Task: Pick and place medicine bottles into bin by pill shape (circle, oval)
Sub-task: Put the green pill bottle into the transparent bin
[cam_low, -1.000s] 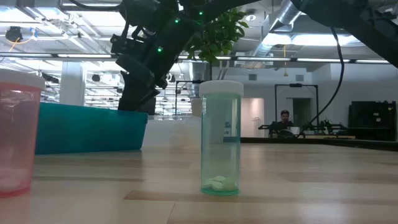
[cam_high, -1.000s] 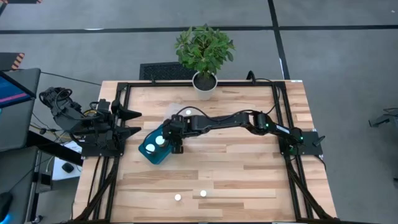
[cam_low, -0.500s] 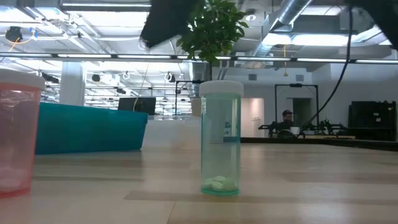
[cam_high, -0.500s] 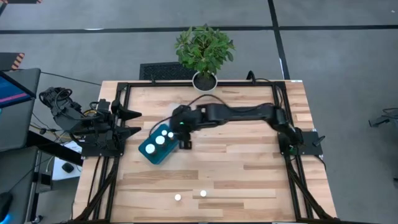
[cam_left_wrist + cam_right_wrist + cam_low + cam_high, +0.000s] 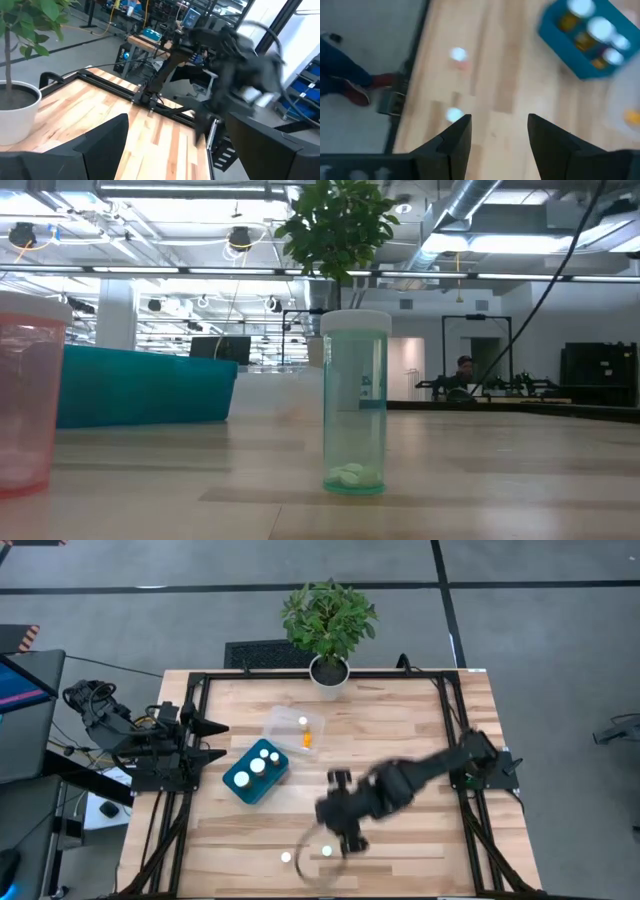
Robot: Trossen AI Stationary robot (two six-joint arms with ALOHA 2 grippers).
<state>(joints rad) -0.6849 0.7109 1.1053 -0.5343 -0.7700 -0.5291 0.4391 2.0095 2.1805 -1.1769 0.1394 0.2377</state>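
Note:
Two medicine bottles with white caps stand upright on their bases near the table's near edge: a pinkish bottle and a green-tinted bottle with pills at its bottom. My right gripper hovers open and empty above them, pointing steeply down. The blue bin holds four capped bottles. A clear bin holds a white-capped orange bottle. My left gripper waits open at the table's left edge.
A potted plant in a white pot stands at the far edge, centre. A black frame runs round the table. Bare wood lies between the bins and the two standing bottles, and on the right half.
My right gripper has swung from over the blue bin toward the table's near edge and risen, leaving the low view. It now hangs above the two standing bottles. With the gripper gone, four white caps show in the blue bin.

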